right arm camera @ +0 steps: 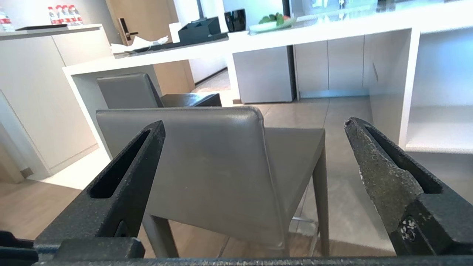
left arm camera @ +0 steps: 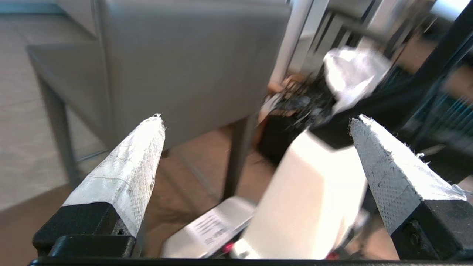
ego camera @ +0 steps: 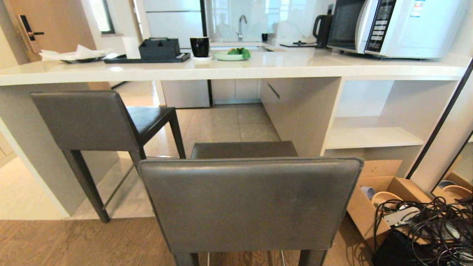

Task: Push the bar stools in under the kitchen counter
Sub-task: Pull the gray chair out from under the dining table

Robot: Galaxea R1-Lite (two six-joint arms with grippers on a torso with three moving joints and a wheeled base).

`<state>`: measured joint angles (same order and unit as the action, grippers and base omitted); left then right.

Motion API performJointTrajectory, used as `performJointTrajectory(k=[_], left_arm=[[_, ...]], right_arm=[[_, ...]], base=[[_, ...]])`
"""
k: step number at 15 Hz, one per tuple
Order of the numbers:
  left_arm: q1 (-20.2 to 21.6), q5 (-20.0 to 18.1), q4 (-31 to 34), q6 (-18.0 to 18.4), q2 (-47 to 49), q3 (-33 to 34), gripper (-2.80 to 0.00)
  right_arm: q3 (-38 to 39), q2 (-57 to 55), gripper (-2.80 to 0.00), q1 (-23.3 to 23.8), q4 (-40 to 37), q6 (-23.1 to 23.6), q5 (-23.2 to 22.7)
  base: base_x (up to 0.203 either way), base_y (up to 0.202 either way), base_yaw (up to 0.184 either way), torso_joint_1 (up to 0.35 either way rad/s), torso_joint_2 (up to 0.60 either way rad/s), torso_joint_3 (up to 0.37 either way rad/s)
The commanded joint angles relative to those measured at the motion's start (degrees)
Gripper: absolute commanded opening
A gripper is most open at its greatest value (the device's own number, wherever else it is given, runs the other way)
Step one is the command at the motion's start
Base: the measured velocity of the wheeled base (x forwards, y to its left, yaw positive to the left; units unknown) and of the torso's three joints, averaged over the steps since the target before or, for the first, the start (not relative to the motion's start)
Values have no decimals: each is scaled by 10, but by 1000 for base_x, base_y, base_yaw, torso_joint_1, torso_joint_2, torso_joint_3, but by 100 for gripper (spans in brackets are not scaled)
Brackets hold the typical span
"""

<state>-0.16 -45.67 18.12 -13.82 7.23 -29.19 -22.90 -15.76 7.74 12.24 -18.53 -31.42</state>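
Observation:
Two grey leather bar stools face the kitchen counter point(ego camera: 258, 66), a long white slab. The near stool point(ego camera: 251, 203) stands right before me, its backrest toward me and its seat short of the counter. The far stool point(ego camera: 88, 118) at the left has its seat partly under the slab. Neither arm shows in the head view. My right gripper point(right arm camera: 255, 125) is open behind the near stool's backrest point(right arm camera: 207, 166), apart from it, with nothing between its fingers. My left gripper point(left arm camera: 257, 118) is open too, low behind the near stool's backrest point(left arm camera: 177, 62), with a white robot part point(left arm camera: 314, 195) between the fingertips' line of sight.
On the counter stand a microwave point(ego camera: 399, 26), a kettle point(ego camera: 322, 29), a black mug point(ego camera: 200, 46), a green plate point(ego camera: 231, 55) and a black tray point(ego camera: 147, 57). A cardboard box point(ego camera: 384, 199) and tangled black cables point(ego camera: 432, 225) lie on the floor at the right. White shelving point(ego camera: 373, 136) closes the counter's right end.

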Motion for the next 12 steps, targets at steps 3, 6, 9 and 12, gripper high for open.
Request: performJointTrajectory(k=[3, 6, 9, 12], left_arm=[[1, 16, 71, 39, -72, 38, 0], [2, 49, 72, 44, -72, 41, 0], [2, 84, 40, 45, -72, 65, 0], [2, 195, -74, 62, -72, 149, 0]], right_arm=[[-25, -3, 0, -15, -10, 1, -3], [-76, 2, 0, -70, -76, 1, 1], [-90, 50, 0, -82, -148, 6, 0], [-84, 131, 0, -84, -249, 18, -1]], base=[[0, 0, 0, 0, 0, 0], [0, 0, 0, 0, 0, 0], [0, 0, 0, 0, 0, 0], [0, 0, 0, 0, 0, 0]])
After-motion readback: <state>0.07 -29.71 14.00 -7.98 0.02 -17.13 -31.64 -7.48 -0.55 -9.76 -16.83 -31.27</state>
